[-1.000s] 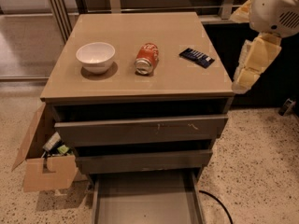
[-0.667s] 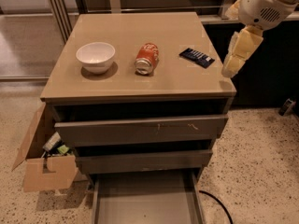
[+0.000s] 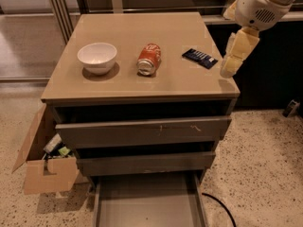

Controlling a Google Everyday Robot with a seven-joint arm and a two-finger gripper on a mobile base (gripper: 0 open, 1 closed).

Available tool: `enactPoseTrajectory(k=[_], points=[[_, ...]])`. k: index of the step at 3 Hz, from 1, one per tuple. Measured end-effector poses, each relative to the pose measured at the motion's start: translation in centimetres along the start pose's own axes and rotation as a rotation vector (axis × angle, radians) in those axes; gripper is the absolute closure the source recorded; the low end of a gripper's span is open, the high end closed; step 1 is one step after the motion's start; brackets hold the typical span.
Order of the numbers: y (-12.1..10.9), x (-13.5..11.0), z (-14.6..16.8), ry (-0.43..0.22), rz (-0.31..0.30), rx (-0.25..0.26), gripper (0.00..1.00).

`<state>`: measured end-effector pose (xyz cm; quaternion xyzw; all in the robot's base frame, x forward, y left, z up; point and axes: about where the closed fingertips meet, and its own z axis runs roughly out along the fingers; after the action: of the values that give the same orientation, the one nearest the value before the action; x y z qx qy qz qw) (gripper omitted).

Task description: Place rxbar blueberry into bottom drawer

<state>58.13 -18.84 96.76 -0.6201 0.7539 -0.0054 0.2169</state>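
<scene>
rxbar blueberry [image 3: 200,58] on cabinet top [image 3: 132,27], just beside gripper [image 3: 231,65] (spread or closed: can't tell); bottom drawer [image 3: 147,207] open well below; pick and place pending.

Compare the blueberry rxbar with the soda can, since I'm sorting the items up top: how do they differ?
The rxbar blueberry is flat and dark navy; the can is round, orange-red, lying on its side. The bar lies near the right edge, close to the gripper hovering at that edge; the can sits mid-top. Both rest on the cabinet top, untouched.
</scene>
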Motion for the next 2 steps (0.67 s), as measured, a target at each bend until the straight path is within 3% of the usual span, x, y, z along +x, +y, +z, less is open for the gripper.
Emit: enactPoseTrajectory(k=[2], points=[[-5.6,1.0,3.8,-0.024,0.001,0.035,0.00]])
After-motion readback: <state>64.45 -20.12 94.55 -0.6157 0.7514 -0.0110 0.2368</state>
